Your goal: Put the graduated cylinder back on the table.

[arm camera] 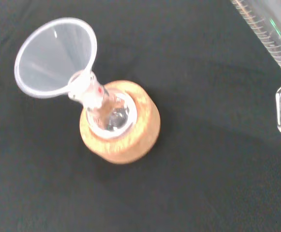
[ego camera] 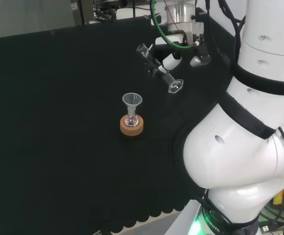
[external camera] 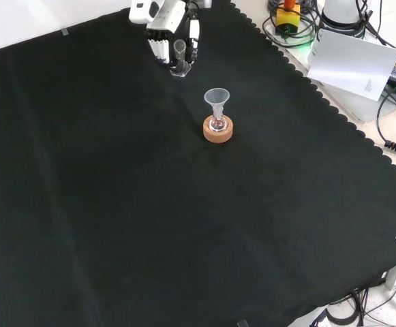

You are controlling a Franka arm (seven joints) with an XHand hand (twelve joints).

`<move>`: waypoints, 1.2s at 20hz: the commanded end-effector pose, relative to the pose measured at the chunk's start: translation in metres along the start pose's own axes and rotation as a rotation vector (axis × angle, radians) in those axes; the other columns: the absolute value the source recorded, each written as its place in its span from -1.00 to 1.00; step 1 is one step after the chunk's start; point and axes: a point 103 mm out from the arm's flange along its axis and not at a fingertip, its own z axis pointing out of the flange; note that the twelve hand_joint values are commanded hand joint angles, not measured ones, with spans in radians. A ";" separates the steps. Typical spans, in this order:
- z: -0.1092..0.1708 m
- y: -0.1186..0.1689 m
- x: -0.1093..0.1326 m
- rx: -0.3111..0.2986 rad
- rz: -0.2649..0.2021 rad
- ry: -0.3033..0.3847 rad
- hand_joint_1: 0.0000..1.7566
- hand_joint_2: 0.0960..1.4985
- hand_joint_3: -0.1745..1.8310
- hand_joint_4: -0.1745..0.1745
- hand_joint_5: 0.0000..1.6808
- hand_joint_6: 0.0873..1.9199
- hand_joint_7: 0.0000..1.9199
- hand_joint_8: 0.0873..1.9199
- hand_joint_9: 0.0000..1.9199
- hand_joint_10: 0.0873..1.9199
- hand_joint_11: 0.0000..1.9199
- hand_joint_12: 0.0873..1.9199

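Glass: one graduated cylinder [ego camera: 159,67], one funnel [ego camera: 131,101], one flask [arm camera: 109,112]

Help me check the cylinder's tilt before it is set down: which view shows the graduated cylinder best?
The head view: the whole graduated cylinder shows there, tilted, in the hand. The front view shows it end-on and partly hidden among the fingers. The wrist view shows just a length of its marked tube and the edge of its base.
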 end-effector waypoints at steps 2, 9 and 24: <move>0.006 0.044 -0.014 -0.132 -0.087 0.058 0.42 0.49 -0.83 -1.00 0.09 0.10 -0.01 0.08 0.39 -0.88 0.20 -0.23; 0.012 0.075 -0.016 -0.221 -0.144 0.097 0.42 0.49 -0.83 -1.00 0.09 0.10 -0.01 0.09 0.38 -0.88 0.20 -0.23; 0.033 0.126 -0.025 -0.289 -0.172 0.214 0.42 0.50 -0.82 -1.00 0.07 0.13 -0.03 0.11 0.37 -0.89 0.18 -0.22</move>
